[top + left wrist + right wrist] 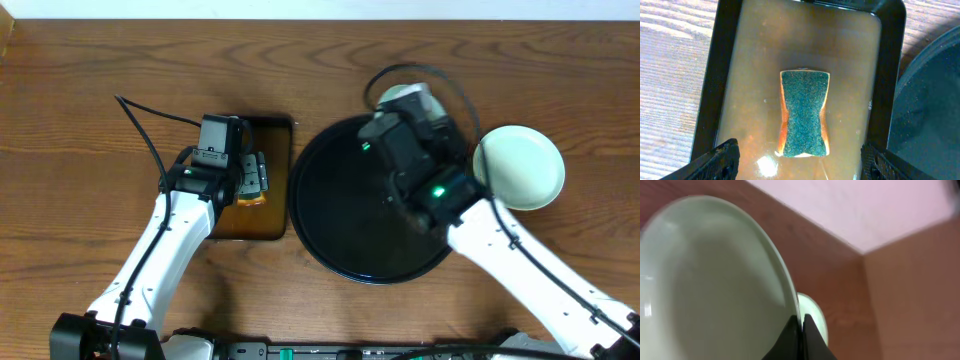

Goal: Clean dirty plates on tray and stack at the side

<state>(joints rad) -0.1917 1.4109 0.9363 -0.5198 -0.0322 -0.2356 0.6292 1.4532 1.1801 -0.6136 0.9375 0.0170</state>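
Right wrist: right claw [801,336] clamped on pale plate [715,290] rim. Left wrist: left claw [801,162] apart over sponge [804,112] in brown tray [755,60].

Tray [330,220] round, black, mid-table. Pale plate [518,167] flat on wood just right of it. Second plate [715,280] tilted in right tool [801,330].

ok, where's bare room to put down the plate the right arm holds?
Bare tabletop left of the brown tray; also beyond the resting plate, far right. Black tray is bare on its left half. Crowded: thin gap between the trays.
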